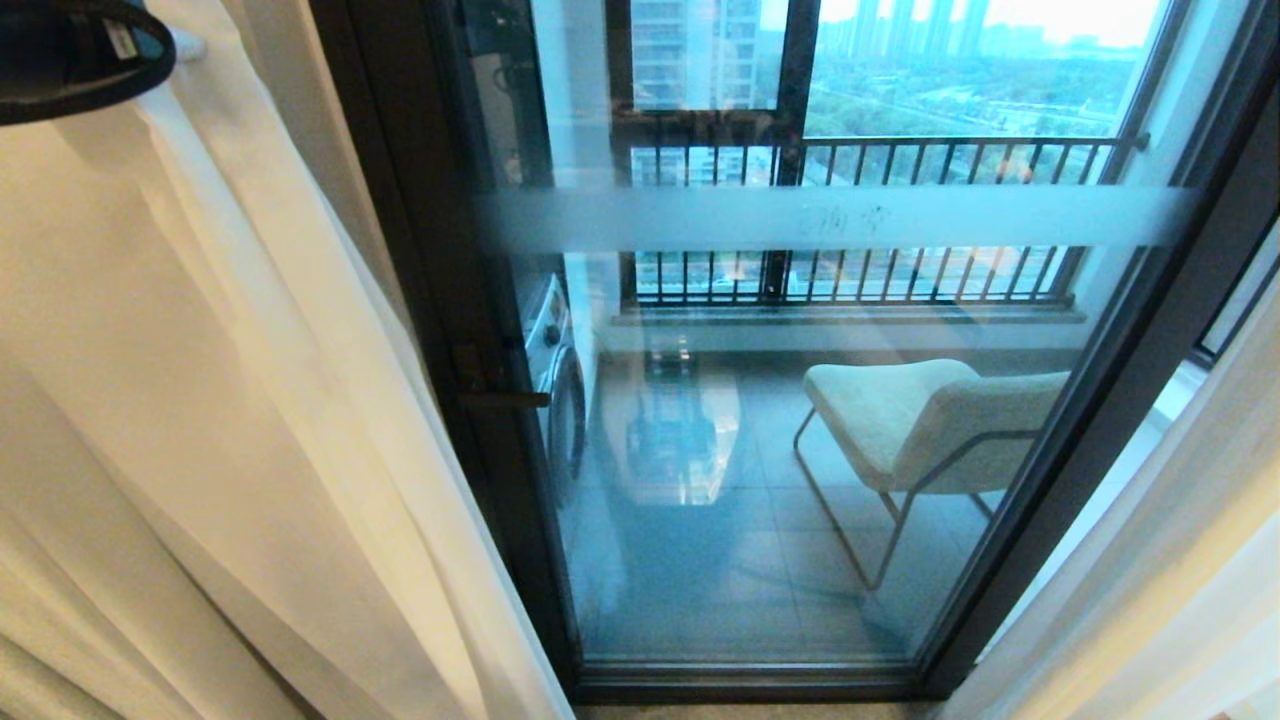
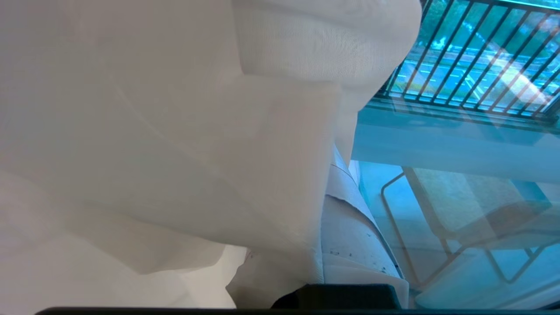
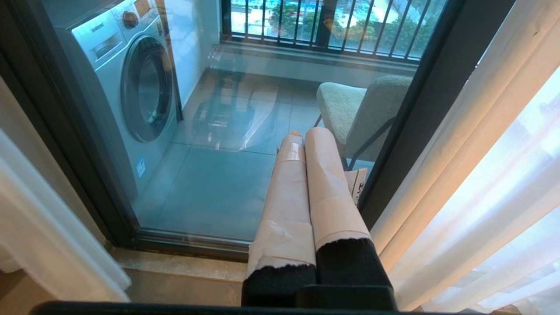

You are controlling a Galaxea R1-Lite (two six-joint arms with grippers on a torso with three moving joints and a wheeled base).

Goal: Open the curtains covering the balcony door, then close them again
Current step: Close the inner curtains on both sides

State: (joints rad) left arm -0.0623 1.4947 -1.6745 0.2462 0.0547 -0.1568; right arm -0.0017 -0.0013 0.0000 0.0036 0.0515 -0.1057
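The curtains are drawn apart. The left curtain hangs in cream pleats at the left and the right curtain at the right edge. Between them the balcony door shows its glass, black frame and frosted band. My left gripper is high at the upper left, shut on the left curtain's edge. In the left wrist view the left curtain drapes over the left gripper and hides one of its taped fingers. My right gripper is shut and empty, low before the door near the right curtain.
Behind the glass stand a washing machine at the left, a pale chair at the right and a black-railed window beyond. A door handle sits on the left frame. A stone sill runs along the door's foot.
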